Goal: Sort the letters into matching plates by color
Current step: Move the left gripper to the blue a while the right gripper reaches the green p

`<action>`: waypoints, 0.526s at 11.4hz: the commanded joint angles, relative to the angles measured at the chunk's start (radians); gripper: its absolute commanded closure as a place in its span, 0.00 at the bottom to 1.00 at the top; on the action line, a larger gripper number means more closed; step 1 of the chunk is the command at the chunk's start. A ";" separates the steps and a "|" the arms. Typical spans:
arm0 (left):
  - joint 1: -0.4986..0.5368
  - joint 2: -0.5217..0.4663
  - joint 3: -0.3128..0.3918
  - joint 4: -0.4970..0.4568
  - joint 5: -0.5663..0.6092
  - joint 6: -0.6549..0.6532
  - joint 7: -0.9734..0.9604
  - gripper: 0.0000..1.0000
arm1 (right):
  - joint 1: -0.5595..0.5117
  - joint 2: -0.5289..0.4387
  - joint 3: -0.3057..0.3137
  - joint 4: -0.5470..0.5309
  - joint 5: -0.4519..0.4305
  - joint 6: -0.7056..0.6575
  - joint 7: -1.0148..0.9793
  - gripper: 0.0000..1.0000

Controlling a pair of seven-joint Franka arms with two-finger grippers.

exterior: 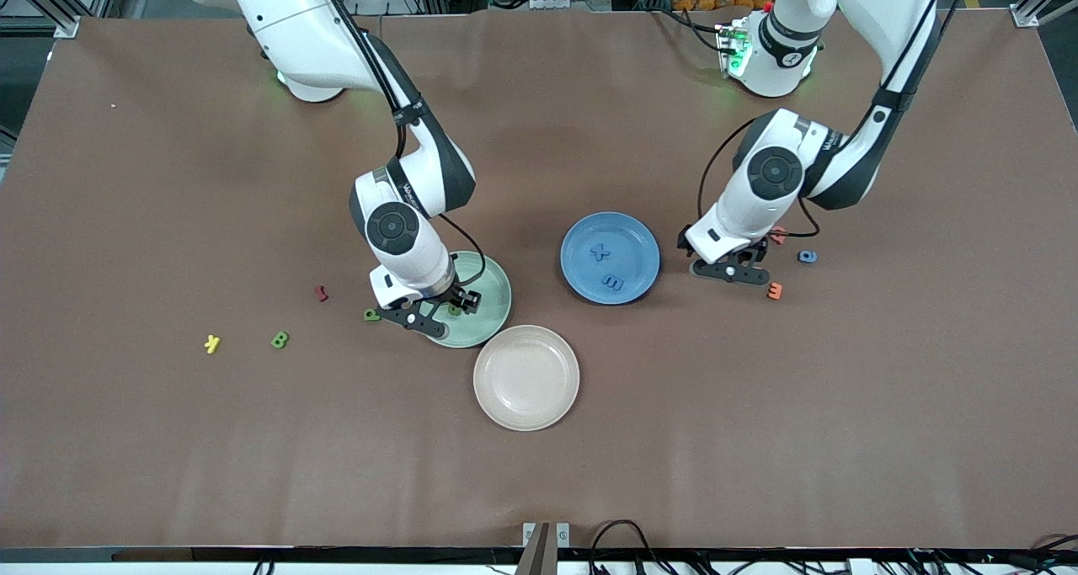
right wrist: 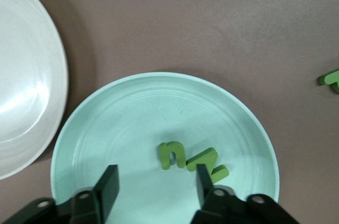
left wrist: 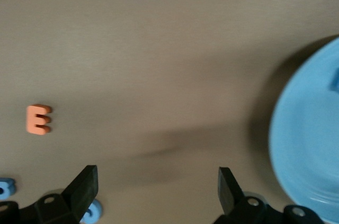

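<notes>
My right gripper (exterior: 449, 307) (right wrist: 156, 181) hangs open low over the mint green plate (exterior: 488, 301) (right wrist: 122, 123). Two green letters lie in that plate, an n (right wrist: 172, 155) and a Z (right wrist: 209, 161) beside one finger. Two more green letters (exterior: 371, 314) (exterior: 280, 339) lie on the table toward the right arm's end. The blue plate (exterior: 627, 234) (left wrist: 307, 144) holds two blue letters (exterior: 600, 252) (exterior: 613, 284). My left gripper (exterior: 731, 270) (left wrist: 157, 184) is open and empty over bare table beside the blue plate. A blue letter (left wrist: 92, 212) peeks out by one finger, another (exterior: 807, 256) lies nearby.
A beige-pink plate (exterior: 526, 377) (right wrist: 26, 75) sits beside the green plate, nearer the front camera. An orange letter (exterior: 774, 290) (left wrist: 38, 119) and a reddish one (exterior: 779, 236) lie near the left gripper. A red letter (exterior: 321, 293) and a yellow one (exterior: 212, 343) lie toward the right arm's end.
</notes>
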 commanded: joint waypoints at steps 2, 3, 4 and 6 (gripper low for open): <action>0.032 -0.065 0.117 -0.116 0.020 0.124 0.155 0.00 | -0.020 -0.008 -0.006 0.020 0.002 -0.032 -0.035 0.00; 0.035 -0.068 0.135 -0.124 0.019 0.127 0.169 0.00 | -0.047 -0.015 -0.005 0.020 0.000 -0.040 -0.089 0.00; 0.038 -0.086 0.160 -0.139 0.019 0.127 0.169 0.00 | -0.069 -0.016 -0.006 0.020 -0.004 -0.046 -0.170 0.00; 0.042 -0.111 0.198 -0.170 0.019 0.149 0.177 0.00 | -0.110 -0.021 -0.006 0.018 -0.006 -0.054 -0.250 0.00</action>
